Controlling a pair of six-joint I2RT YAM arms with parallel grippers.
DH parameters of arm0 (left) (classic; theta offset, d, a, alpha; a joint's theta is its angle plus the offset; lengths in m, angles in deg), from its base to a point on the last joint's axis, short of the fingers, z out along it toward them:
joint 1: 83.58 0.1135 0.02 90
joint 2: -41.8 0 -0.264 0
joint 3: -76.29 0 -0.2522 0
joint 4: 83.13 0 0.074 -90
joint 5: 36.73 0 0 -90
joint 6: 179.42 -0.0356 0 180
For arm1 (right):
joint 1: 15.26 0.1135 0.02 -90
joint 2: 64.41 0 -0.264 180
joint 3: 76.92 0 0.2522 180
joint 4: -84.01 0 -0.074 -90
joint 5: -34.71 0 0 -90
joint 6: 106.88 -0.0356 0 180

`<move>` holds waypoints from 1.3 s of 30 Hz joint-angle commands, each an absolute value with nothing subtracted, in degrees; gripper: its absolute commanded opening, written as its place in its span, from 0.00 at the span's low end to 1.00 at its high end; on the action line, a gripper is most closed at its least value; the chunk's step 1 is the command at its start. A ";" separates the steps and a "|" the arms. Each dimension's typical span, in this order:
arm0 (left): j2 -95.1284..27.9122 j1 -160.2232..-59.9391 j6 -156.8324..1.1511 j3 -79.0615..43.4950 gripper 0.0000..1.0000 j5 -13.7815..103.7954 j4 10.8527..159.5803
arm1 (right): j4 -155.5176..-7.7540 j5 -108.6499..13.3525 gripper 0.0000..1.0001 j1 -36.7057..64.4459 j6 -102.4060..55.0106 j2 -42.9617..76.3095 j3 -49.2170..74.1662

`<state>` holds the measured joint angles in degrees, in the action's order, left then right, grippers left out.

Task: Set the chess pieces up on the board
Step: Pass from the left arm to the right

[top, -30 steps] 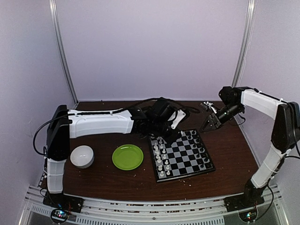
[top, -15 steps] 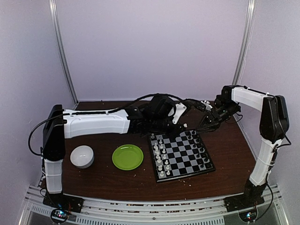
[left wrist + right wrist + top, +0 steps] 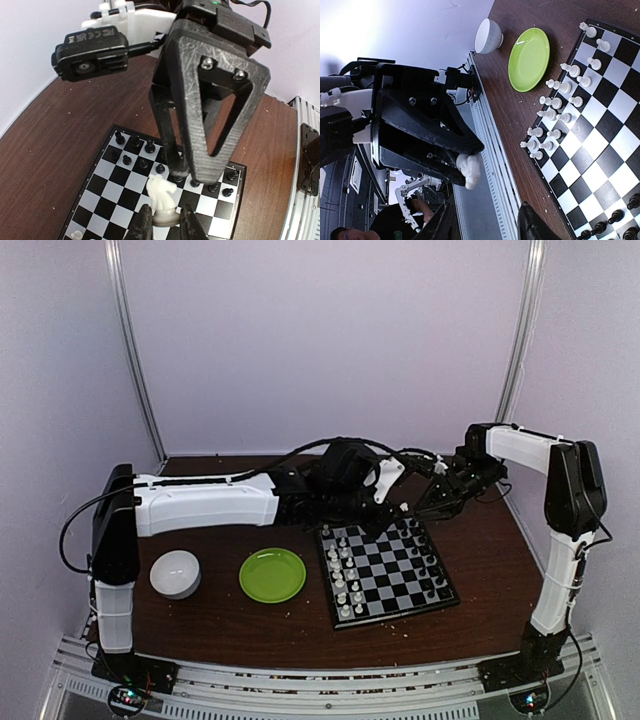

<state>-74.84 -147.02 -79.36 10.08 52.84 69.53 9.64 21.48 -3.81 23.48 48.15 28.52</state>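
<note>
My left gripper (image 3: 162,220) is shut on the base of a white knight (image 3: 162,197), holding it in the air above the far edge of the board (image 3: 388,565). The right gripper (image 3: 484,216) stands open, its fingers (image 3: 186,176) close in front of the knight (image 3: 469,170) but not touching it. In the top view both grippers meet near the board's far edge, about where the left gripper (image 3: 388,490) shows. White chess pieces (image 3: 343,575) fill the board's left columns and black ones (image 3: 428,560) the right columns.
A round green plate (image 3: 273,574) lies left of the board, and a white bowl (image 3: 175,573) stands further left. Cables trail over the far table behind the grippers. Pale crumbs dot the brown tabletop.
The right arm has swung left toward the left gripper and its jaws have widened a little. The left gripper has kept the knight and shifted slightly right.
</note>
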 commanded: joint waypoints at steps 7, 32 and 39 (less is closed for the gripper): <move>-76.95 -147.82 -80.37 13.46 0.14 50.00 71.76 | 10.67 24.23 0.39 -1.75 24.38 48.63 30.20; -77.84 -147.92 -80.33 13.62 0.29 51.96 70.51 | 10.67 24.79 0.05 -1.11 26.49 47.44 30.05; -71.98 -147.92 -81.67 7.83 0.40 52.71 70.40 | 10.58 21.93 0.04 -1.10 28.10 45.72 31.90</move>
<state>-76.98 -147.68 -80.30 11.52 51.84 69.42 9.91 23.25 -1.45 25.90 48.21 29.44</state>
